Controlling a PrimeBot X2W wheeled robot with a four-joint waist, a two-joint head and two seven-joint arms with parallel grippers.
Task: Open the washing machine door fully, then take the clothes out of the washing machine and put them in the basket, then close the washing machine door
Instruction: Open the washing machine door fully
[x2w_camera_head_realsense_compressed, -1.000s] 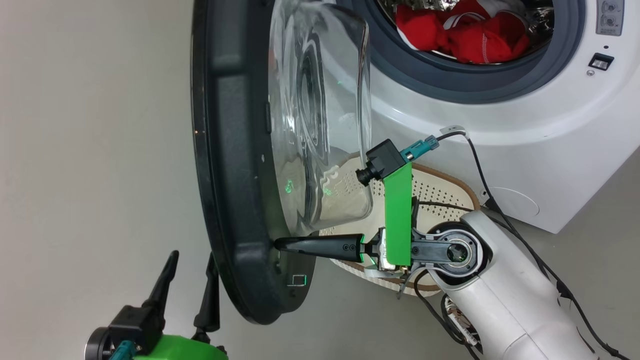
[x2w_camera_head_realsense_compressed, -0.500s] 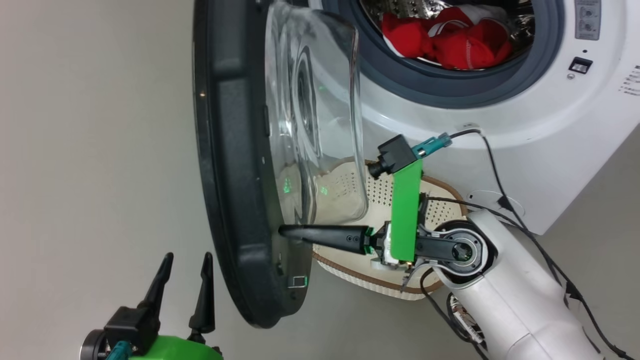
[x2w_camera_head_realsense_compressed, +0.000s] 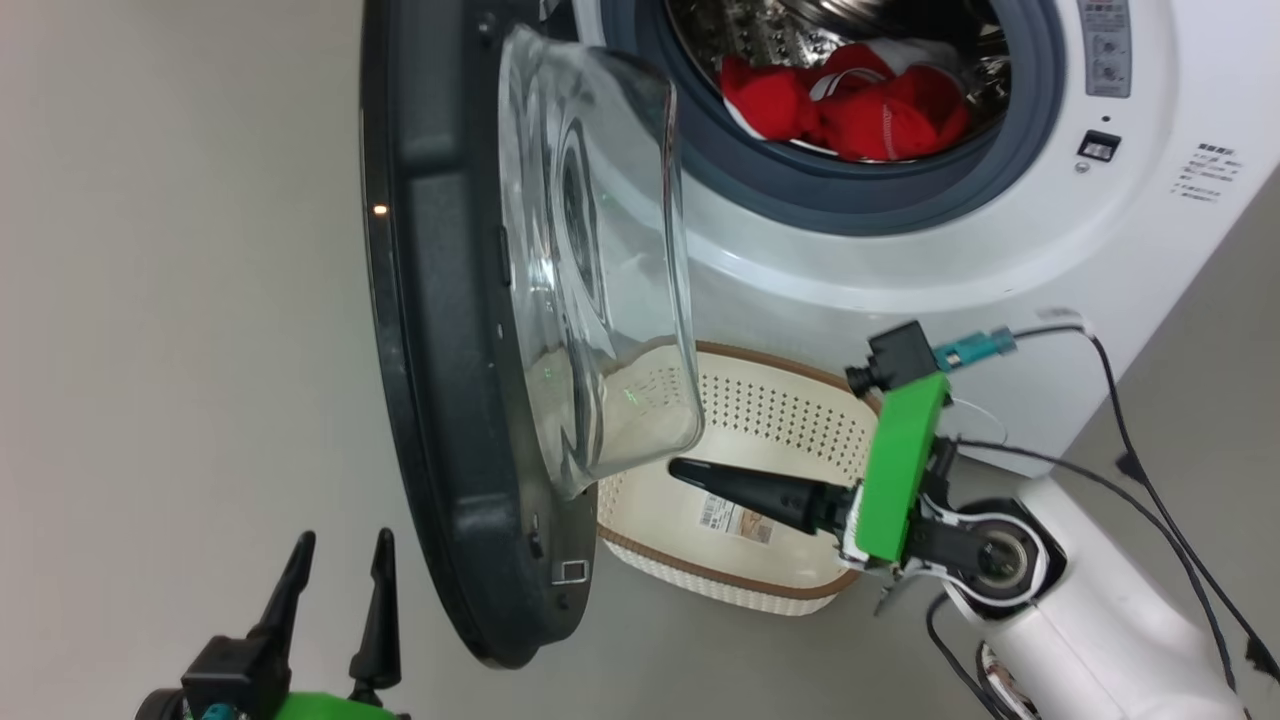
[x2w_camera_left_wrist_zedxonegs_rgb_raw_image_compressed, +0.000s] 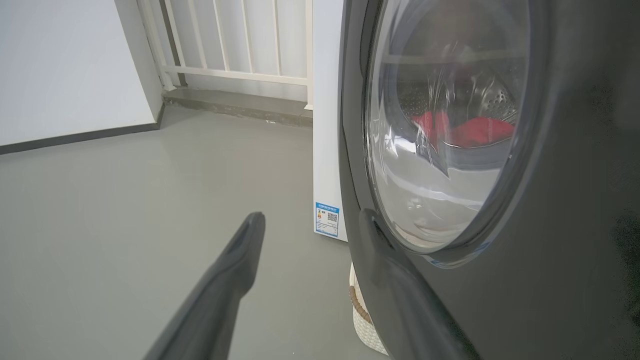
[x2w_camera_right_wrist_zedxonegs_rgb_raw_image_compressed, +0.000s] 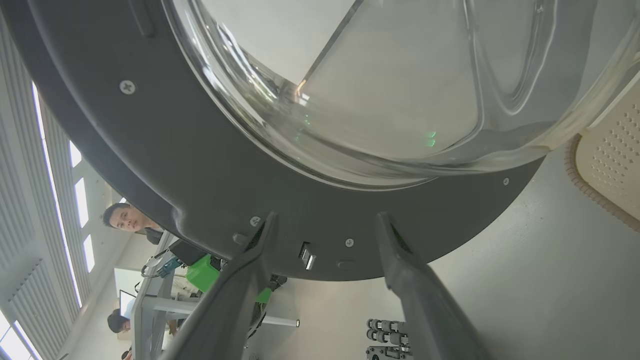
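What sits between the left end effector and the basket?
The open washing machine door stands edge-on between the left end effector and the basket, clearest in the head view.

washing machine (x2w_camera_head_realsense_compressed: 900, 270) 1 | washing machine door (x2w_camera_head_realsense_compressed: 430, 300) 1 | basket (x2w_camera_head_realsense_compressed: 780, 410) 1 | left pincer (x2w_camera_head_realsense_compressed: 344, 535) 1 | right pincer (x2w_camera_right_wrist_zedxonegs_rgb_raw_image_compressed: 326, 216) 1 | clothes (x2w_camera_head_realsense_compressed: 860, 110) uncountable heap

One end of the basket (x2w_camera_head_realsense_compressed: 790, 420) behind the washing machine door (x2w_camera_head_realsense_compressed: 450, 330) (print on its label (x2w_camera_head_realsense_compressed: 735, 520) illegibly small).

The white washing machine (x2w_camera_head_realsense_compressed: 1000, 260) has its black-rimmed washing machine door (x2w_camera_head_realsense_compressed: 440, 330) swung out, glass bowl bulging. Red clothes (x2w_camera_head_realsense_compressed: 850, 105) lie inside its drum. The cream perforated basket (x2w_camera_head_realsense_compressed: 760, 420) sits just before it.
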